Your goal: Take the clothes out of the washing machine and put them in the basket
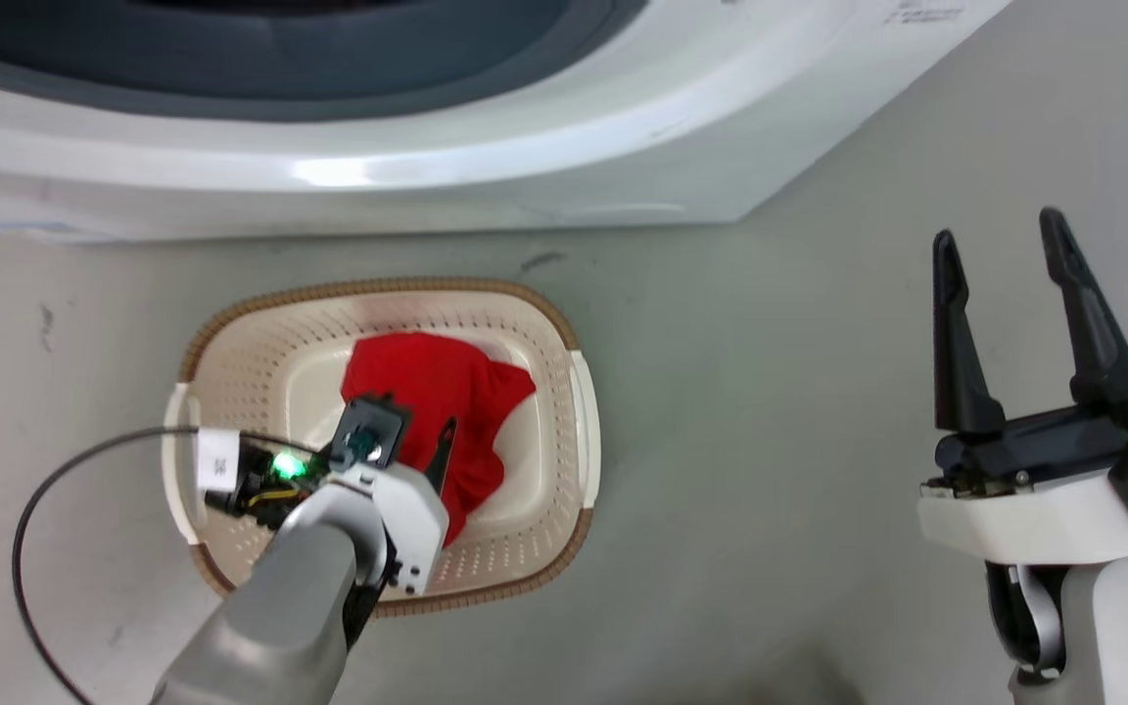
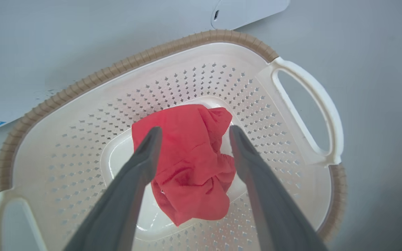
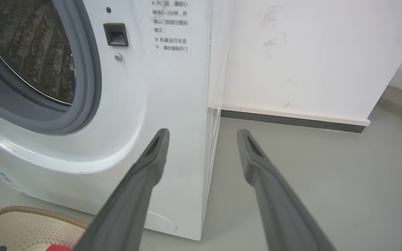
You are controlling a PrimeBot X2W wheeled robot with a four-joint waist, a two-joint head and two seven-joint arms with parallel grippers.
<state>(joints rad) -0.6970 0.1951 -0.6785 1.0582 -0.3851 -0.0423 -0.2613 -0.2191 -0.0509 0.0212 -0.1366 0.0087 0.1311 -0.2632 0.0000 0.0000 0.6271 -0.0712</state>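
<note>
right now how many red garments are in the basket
1: one crumpled bright red fabric garment lies on the bottom of the cream perforated plastic basket, beneath the open left pincer. A second could be bunched inside the lump.

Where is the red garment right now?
The red garment lies in the basket, left of centre in the head view, beneath the open left end effector.

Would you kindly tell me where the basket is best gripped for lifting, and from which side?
I'd grip the basket by its white side handle, coming from above: the open loop should let one finger pass through and close on the bar.
</note>
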